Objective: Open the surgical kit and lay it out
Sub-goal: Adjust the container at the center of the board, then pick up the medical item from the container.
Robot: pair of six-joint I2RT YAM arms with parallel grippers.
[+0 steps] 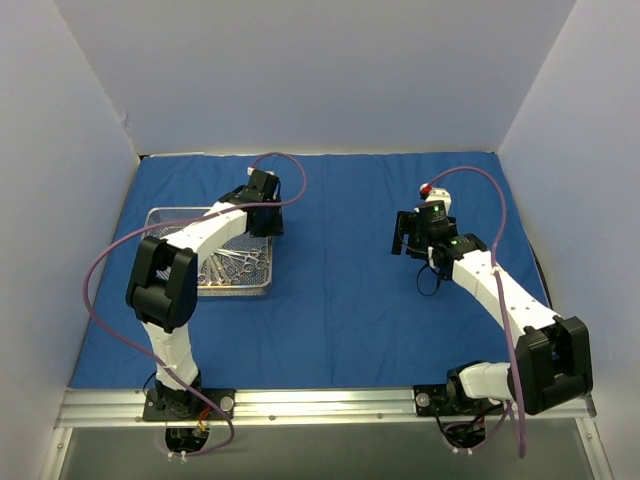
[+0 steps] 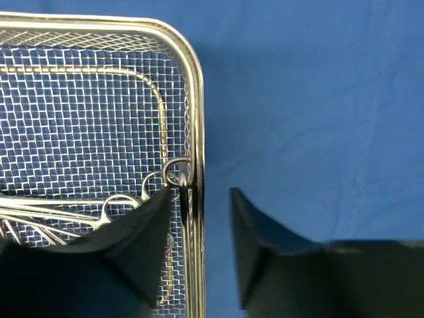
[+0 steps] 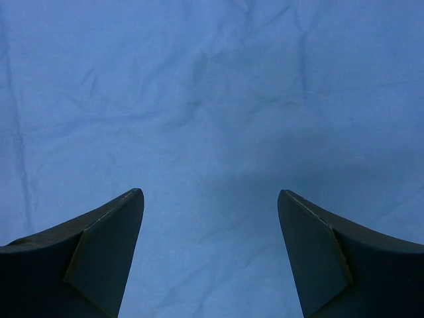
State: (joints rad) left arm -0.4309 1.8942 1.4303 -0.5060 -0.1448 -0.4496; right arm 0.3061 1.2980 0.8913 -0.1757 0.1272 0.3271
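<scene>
**TOP EXT.**
- Cloth wrap (image 1: 340,310): royal blue, spread flat, covers nearly the whole table top betw. white walls (image 1: 300,70).
- Mesh tray (image 1: 158,214): silver wire, rectangular, sits on cloth wrap at L side.
- Instruments (image 1: 232,266): steel, ring-handled, lying in tray's near half. Count not readable.
- L gripper (image 1: 263,224): arm reaches across tray, gripper at tray's far-right corner. Finger state can't be told from this view.
- R gripper (image 1: 408,238): over bare cloth, R of centre, well apart from tray.

**L WRIST**
- L gripper (image 2: 199,222): fingers apart, straddling tray's side wall, not clamped.
- One finger (image 2: 142,252) is inside, over the mesh.
- Other finger (image 2: 265,252) is outside, over cloth wrap (image 2: 318,99).
- A strip of cloth shows betw. outer finger and wall.
- Mesh tray rim (image 2: 197,99): rounded corner at top of view, wall runs down betw. the fingertips.
- Instrument ring (image 2: 175,172): against inside of wall, just past inner fingertip. Contact w/ finger can't be told.
- More instruments (image 2: 79,215) lie beside inner finger, partly hidden by it.

**R WRIST**
- R gripper (image 3: 211,195): fingers wide apart, nothing betw. them.
- Cloth wrap (image 3: 199,86) fills the view below, lightly creased.
</scene>
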